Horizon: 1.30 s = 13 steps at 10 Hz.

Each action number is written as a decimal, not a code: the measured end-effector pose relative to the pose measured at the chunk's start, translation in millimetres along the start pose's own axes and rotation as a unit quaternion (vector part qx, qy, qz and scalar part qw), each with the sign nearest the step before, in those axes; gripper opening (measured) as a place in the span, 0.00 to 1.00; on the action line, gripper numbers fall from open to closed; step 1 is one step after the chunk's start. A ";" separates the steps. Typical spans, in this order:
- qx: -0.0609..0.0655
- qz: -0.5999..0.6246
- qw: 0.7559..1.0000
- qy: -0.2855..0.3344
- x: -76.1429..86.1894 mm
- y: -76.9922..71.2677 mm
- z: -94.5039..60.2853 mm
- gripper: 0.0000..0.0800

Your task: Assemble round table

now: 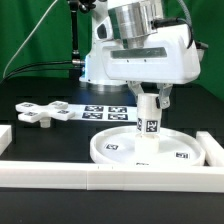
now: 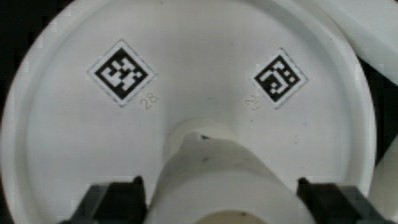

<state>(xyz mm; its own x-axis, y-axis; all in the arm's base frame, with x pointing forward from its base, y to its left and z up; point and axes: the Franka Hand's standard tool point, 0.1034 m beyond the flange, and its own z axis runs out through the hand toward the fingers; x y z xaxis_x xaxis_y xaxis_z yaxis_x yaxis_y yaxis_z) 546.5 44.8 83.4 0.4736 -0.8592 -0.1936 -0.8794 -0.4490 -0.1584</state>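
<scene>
The large round disc [image 1: 120, 150] lies flat on the black table, rim up, with tags on its face. The short thick cylinder leg [image 1: 148, 128] stands upright on the disc's middle. My gripper [image 1: 150, 98] comes straight down over the leg, its two fingers against the sides of the leg's top, shut on it. In the wrist view the leg [image 2: 222, 165] fills the space between the dark fingers [image 2: 118, 200], with the disc [image 2: 178, 60] and two of its tags beyond. The flat cross-shaped piece [image 1: 45, 112] lies loose on the table at the exterior view's left.
The marker board [image 1: 105, 110] lies behind the disc. A long white rail [image 1: 100, 176] runs along the front of the table and another [image 1: 212, 150] stands at the exterior view's right, close to the disc's rim. A white rail end shows at the left.
</scene>
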 end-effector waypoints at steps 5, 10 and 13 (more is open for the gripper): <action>0.030 0.243 0.969 -0.031 -5.4 -5.7 3.7 0.51; 0.037 0.197 0.979 -0.032 -0.6 -7.4 -1.2 0.80; 0.040 0.078 0.996 -0.029 -1.2 -7.0 -0.3 0.81</action>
<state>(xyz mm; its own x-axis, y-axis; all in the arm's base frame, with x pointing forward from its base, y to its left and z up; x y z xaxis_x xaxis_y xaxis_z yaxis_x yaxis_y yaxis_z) 552.1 48.9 85.0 0.3348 -0.9008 -0.2764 -0.9371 -0.2876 -0.1976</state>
